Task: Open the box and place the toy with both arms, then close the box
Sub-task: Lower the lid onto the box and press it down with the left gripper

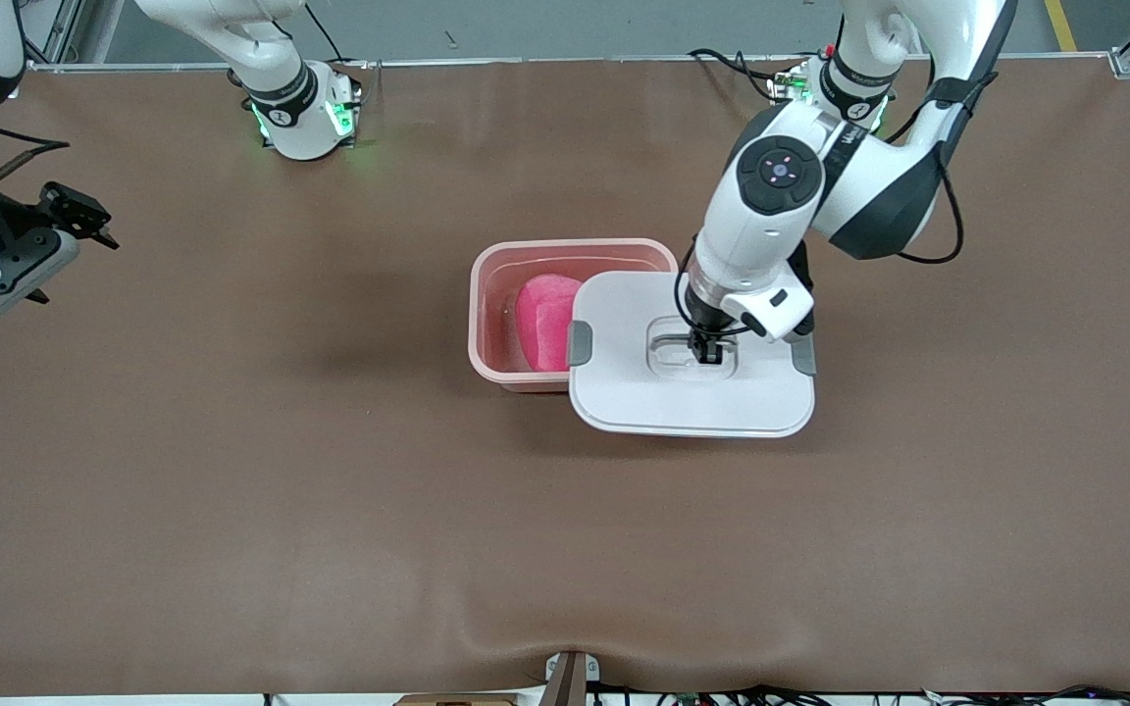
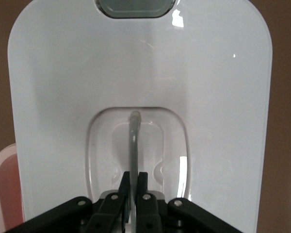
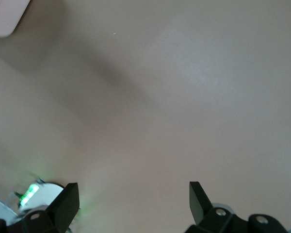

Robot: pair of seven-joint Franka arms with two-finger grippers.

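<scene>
Lid [image 1: 691,397] comes first from my seat, the part of the scene nearest the front camera: a white rounded rectangle with its long axis running from the right arm's end of the table toward the left arm's end, sitting offset over the box [image 1: 496,294] so that it covers only the end of the tub toward the left arm. I can see a grey side clip [image 1: 580,342] at its 9 o'clock edge and another at 3 o'clock, and the recessed grey handle [image 2: 134,145] in the middle. My left gripper [image 1: 705,353] is planted straight down into that recess, its fingers [image 2: 123,187] pressed together and pinching the thin handle bar between them; the left wrist view shows the bar running away from the jaws along the lid's length. From there the left arm [image 1: 771,216] rises toward 1 o'clock, forearm steeply tilted, elbow bent back toward its base at the top edge. The toy [image 1: 543,322] lies inside the uncovered part of the pink tub, at 9 o'clock from the gripper, partly tucked under the lid's edge; I cannot tell which way its eyes face. The box sits at mid-table, with its long axis parallel to the lid's. My right gripper [image 1: 75,218] waits well apart at 9 o'clock, up over bare table [image 1: 330,510] at the right arm's end, fingers [image 3: 67,201] spread wide and holding nothing.
</scene>
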